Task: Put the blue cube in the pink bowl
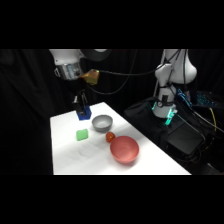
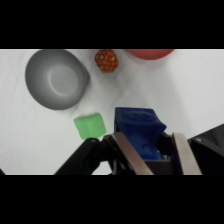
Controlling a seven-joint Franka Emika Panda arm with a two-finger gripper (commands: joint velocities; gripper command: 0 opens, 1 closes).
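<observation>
From where I stand, the gripper (image 1: 82,111) has its fingers clamped on the blue cube (image 1: 84,114), near the table's far corner; the pink bowl (image 1: 124,149) lies well to its right and nearer the table's front, past the grey bowl (image 1: 102,122).

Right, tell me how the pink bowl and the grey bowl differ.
Size: the pink bowl is wider than the grey bowl.
Colour: the pink bowl is salmon-red, the grey bowl dull metallic grey.
Place: in the side view the grey bowl sits close to the gripper and the blue cube, the pink bowl nearer the table's front, past the small red-orange ball.
Both are round, upright and empty.
</observation>
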